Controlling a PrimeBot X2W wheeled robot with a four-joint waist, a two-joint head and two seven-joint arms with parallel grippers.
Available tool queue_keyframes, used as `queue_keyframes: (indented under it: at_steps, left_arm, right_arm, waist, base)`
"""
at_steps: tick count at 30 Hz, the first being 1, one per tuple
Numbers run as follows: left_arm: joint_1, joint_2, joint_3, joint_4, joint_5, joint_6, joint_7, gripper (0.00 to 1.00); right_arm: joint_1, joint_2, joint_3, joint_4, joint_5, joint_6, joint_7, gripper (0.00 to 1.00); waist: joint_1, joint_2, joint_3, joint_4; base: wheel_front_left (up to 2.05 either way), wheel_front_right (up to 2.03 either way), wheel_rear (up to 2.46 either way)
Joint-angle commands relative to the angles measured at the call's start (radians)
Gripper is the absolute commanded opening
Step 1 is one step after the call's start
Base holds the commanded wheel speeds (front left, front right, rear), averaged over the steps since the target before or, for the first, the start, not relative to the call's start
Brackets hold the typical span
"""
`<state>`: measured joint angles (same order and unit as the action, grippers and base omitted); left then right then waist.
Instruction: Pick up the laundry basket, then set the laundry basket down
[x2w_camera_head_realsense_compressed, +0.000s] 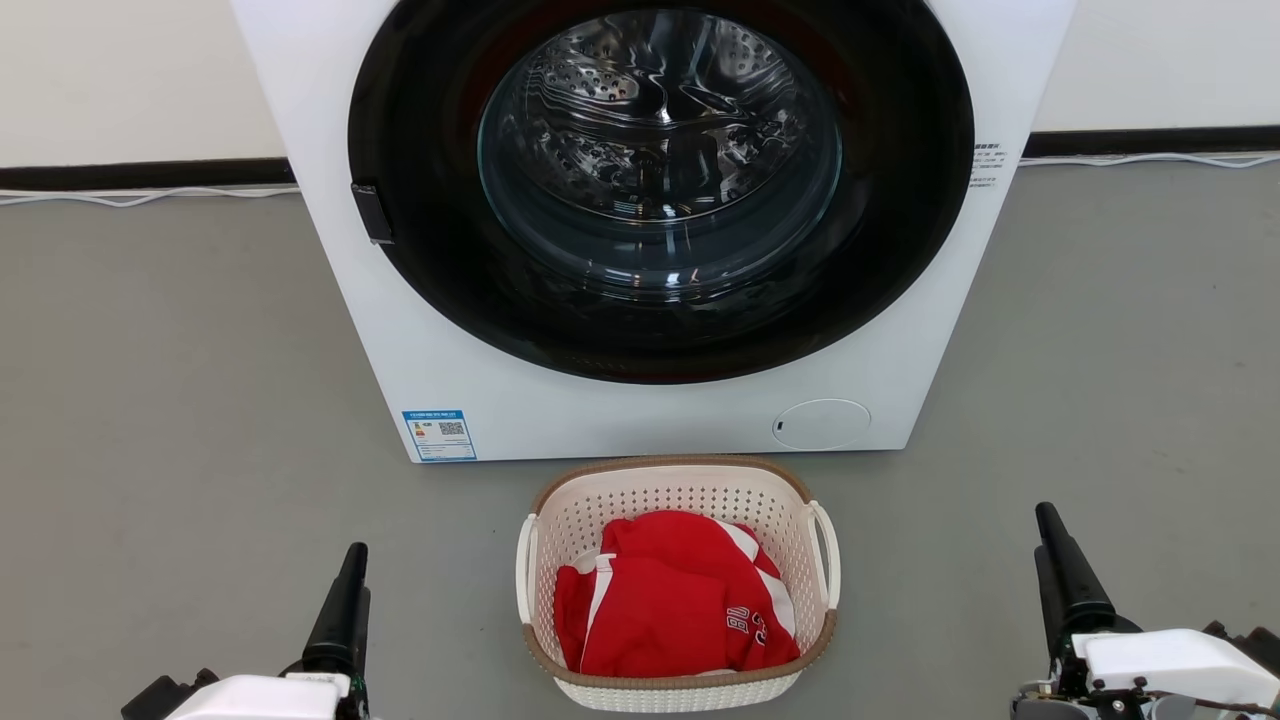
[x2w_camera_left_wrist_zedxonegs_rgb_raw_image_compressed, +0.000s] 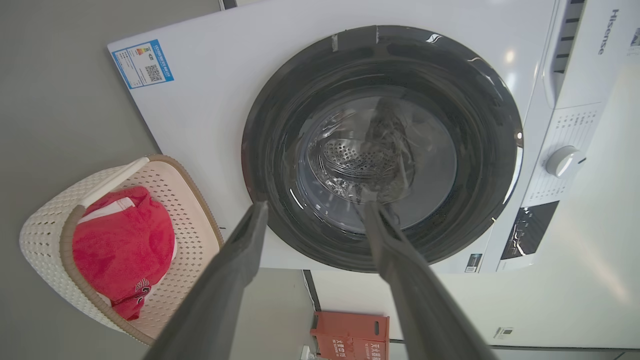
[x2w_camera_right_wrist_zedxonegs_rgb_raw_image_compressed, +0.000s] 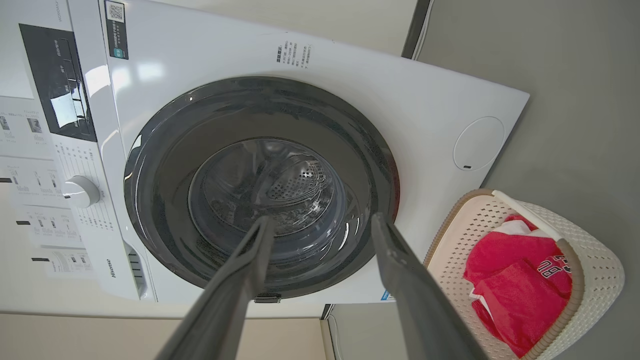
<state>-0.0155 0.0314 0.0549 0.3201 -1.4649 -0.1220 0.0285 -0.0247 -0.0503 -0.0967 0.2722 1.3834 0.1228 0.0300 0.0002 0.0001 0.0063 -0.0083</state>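
Our left gripper (x2w_camera_head_realsense_compressed: 352, 572) and right gripper (x2w_camera_head_realsense_compressed: 1052, 535), both spread, flank the bottom-centre laundry basket (x2w_camera_head_realsense_compressed: 668, 466), probably to lift it from both sides.

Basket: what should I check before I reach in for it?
1. Left gripper open and empty: ok.
2. Right gripper open and empty: ok.
3. Basket upright on the floor, between the grippers: ok.
4. Both handles clear of the red garment: ok.
5. Gap between basket and washer: cannot tell; the far rim looks very near it.
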Motion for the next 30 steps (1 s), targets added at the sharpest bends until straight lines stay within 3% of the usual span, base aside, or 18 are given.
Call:
queue_keyframes:
  at_steps: [1, 18, 30]
  left_arm:
    - [-0.038, 0.008, 0.002, -0.022, 0.018, -0.003, -0.007, 1.00]
    - [-0.041, 0.010, -0.008, -0.006, 0.354, 0.029, -0.060, 1.00]
    - [-0.038, 0.011, -0.016, -0.003, 0.536, 0.047, -0.096, 1.00]
  right_arm:
    - [-0.029, -0.012, 0.006, -0.032, -0.022, 0.002, -0.010, 1.00]
    - [-0.037, -0.041, 0.050, -0.019, -0.384, 0.003, -0.063, 1.00]
    - [-0.045, -0.055, 0.077, -0.008, -0.552, 0.004, -0.098, 1.00]
  waist:
    - [-0.0001, -0.0001, 0.000, 0.000]
    - [-0.0002, -0.0001, -0.002, -0.006]
    - [-0.0002, -0.0001, -0.003, -0.009]
  base:
    - [0.00, 0.00, 0.00]
    - [0.00, 0.00, 0.00]
    - [0.00, 0.00, 0.00]
